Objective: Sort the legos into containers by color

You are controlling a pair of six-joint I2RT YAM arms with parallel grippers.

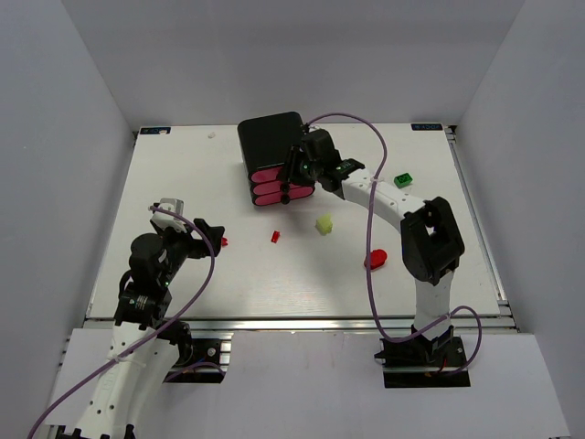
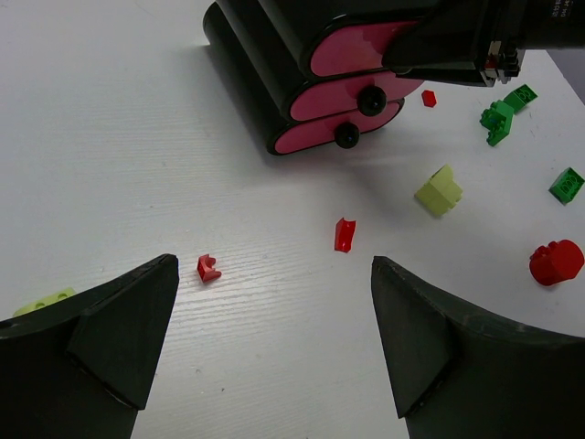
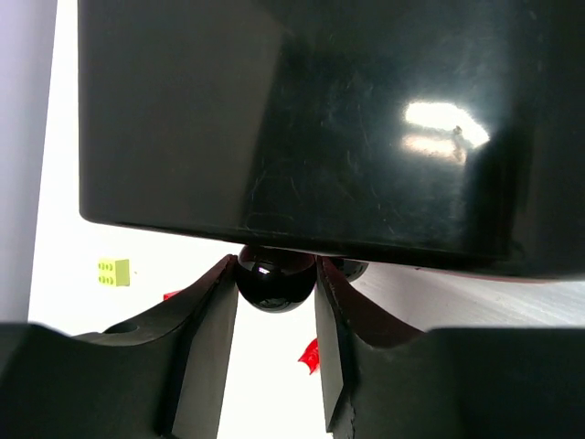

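Knob (image 3: 277, 285) pinched by right pincer (image 3: 274, 277)

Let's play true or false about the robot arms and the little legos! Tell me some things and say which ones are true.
1. The right gripper is closed around a black knob. True.
2. The pink drawers are pulled wide open. False: all three are pushed in.
3. The left gripper holds a red lego. False: it is open and empty, and the small red lego lies on the table.
4. A pale yellow lego lies on the table. True.
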